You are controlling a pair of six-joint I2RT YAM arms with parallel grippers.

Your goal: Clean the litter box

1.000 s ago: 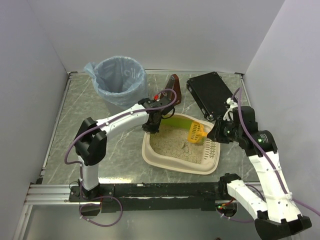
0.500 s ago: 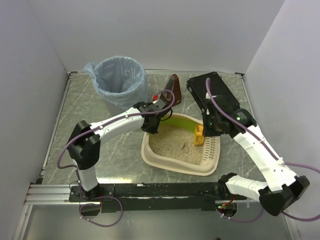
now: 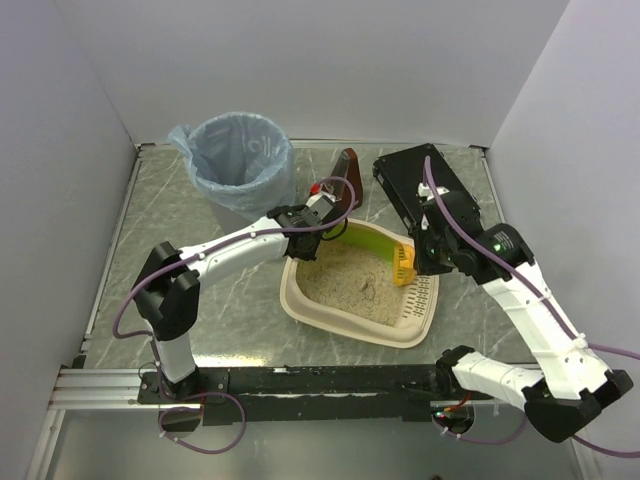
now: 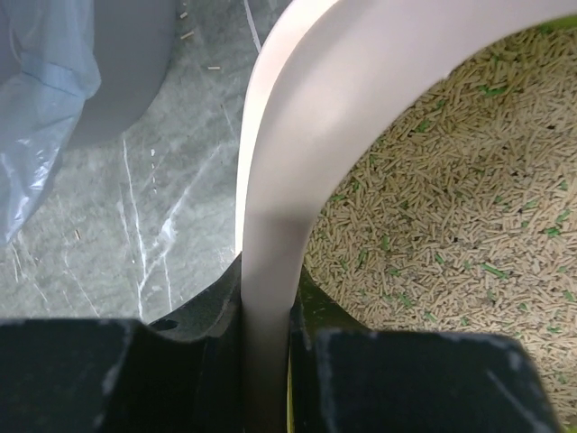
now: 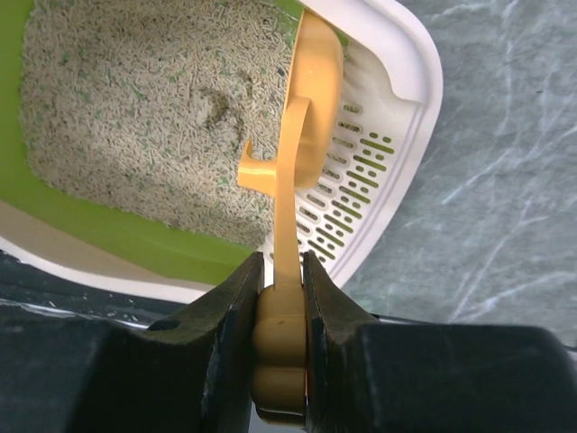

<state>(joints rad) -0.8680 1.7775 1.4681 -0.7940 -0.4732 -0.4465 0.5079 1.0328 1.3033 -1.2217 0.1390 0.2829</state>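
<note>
The litter box [image 3: 350, 332] sits near the middle of the surface [image 3: 230, 320], its far-left rim clamped in the left jaws, likely to steady it. The right jaws pinch the orange scoop [image 5: 311, 81] by its handle, blade edge-on over the slotted ledge [image 5: 361, 171], seemingly poised to sift.
</note>
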